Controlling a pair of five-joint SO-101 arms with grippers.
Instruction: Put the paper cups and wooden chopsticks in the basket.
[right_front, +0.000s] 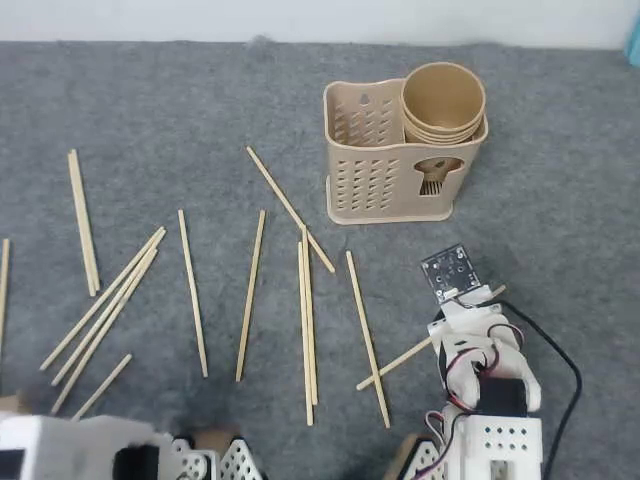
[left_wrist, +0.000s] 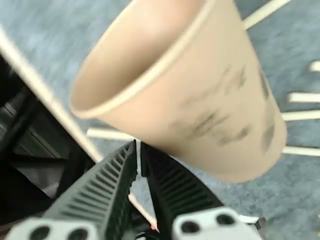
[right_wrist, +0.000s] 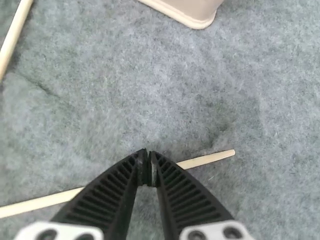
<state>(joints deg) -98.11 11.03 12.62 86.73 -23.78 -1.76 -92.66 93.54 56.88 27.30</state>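
My left gripper (left_wrist: 138, 146) is shut and empty beside a tan paper cup (left_wrist: 200, 85), which lies on the grey carpet, its mouth turned sideways. A wooden chopstick (left_wrist: 45, 95) runs slantwise below it. My right gripper (right_wrist: 148, 167) is shut with nothing in it, its tips just over a chopstick (right_wrist: 207, 159) that lies flat on the carpet. This same chopstick (right_front: 400, 360) passes under the right arm (right_front: 485, 360) in the high view. The beige basket (right_front: 385, 175) stands farther back with a stack of paper cups (right_front: 443, 100) in its right compartment.
Several more chopsticks (right_front: 250, 295) lie scattered over the carpet left of and in front of the basket. The left arm's base (right_front: 130, 455) sits at the near left edge. A corner of the basket (right_wrist: 190, 12) is just beyond the right gripper.
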